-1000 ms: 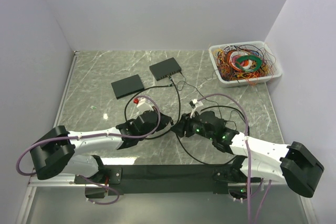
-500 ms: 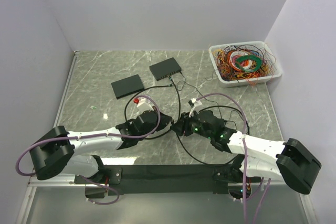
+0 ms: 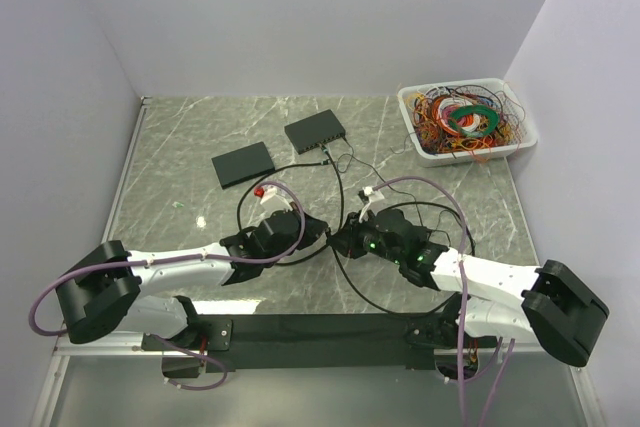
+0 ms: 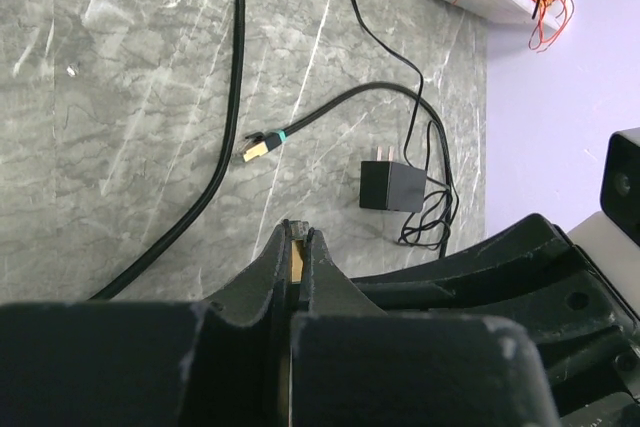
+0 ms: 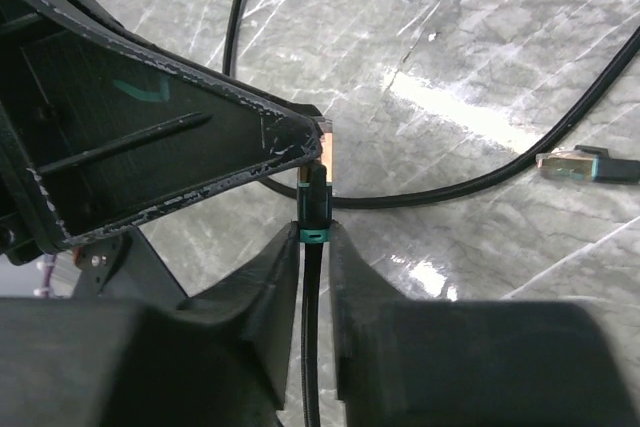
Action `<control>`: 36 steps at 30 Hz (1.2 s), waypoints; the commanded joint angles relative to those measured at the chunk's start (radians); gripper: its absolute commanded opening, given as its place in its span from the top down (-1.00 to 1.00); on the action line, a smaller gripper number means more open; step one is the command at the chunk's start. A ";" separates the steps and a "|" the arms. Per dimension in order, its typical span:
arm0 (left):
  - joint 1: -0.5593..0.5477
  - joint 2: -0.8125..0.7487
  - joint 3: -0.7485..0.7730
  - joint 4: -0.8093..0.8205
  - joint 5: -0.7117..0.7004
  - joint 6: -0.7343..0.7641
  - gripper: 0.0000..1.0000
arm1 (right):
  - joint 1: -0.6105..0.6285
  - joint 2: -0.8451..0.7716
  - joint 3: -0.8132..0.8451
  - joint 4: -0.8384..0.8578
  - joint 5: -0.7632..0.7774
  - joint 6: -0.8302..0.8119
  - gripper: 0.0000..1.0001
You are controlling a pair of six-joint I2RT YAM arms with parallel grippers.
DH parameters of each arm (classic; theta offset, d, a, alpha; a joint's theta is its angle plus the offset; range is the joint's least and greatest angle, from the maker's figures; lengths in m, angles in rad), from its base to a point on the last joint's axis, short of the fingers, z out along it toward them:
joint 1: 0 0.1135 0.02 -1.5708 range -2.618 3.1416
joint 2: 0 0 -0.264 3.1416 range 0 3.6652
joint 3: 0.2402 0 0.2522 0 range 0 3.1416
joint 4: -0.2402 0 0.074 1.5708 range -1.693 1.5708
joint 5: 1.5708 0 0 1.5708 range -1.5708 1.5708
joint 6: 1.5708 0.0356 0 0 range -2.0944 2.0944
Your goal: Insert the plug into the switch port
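Scene: seen from above, a grey marbled table (image 3: pixel 200 127) with two robot arms reaching in from the near edge, their tips meeting over the middle.
Plug (image 5: pixel 316 197): a black connector with a gold tip and a teal band at its back end. It is held between the two arms over the middle of the table, nearer the near edge, and is not in any port.
Left fingers (image 4: pixel 270 267): clenched on the gold tip of the plug, which shows as a thin gold strip between them.
Right fingers (image 5: pixel 270 287): pressed in on both sides of the plug's back end at the teal band, grasping it. The black cable (image 5: pixel 310 347) runs back between them.
Switch (image 3: pixel 315 131): a flat black box near the middle of the far edge, well apart from the held plug. A dark lead comes off its near side.
Black box (image 3: pixel 243 163): a second flat box, just left of the switch and nearer the near edge.
Loose plug (image 4: pixel 262 144): another gold-tipped connector with a teal band, lying flat on the table with its cable.
Adapter (image 4: pixel 392 185): a small black power block lying near the loose plug, its thin lead bunched beside it.
Bin (image 3: pixel 480 154): a white basket in the far right corner, filled with tangled coloured wires.
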 commanded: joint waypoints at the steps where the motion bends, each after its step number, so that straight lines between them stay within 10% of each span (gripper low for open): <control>1: -0.002 -0.017 -0.006 0.051 0.014 0.002 0.99 | 0.007 0.000 0.044 0.056 0.009 0.011 0.63; 7: -0.002 -0.025 -0.001 0.025 0.009 0.008 0.99 | 0.007 -0.015 0.046 0.045 0.023 0.009 0.96; 15: 0.047 -0.121 0.011 -0.156 -0.077 0.082 -0.15 | 0.006 -0.041 0.044 0.003 0.055 -0.006 1.00; 25: 0.478 -0.151 0.098 -0.197 0.089 0.333 -0.20 | 0.007 -0.043 0.026 -0.016 0.072 0.000 1.00; 36: 0.707 0.555 0.745 -0.285 0.252 0.544 0.24 | 0.006 -0.072 -0.014 -0.019 0.045 -0.006 1.00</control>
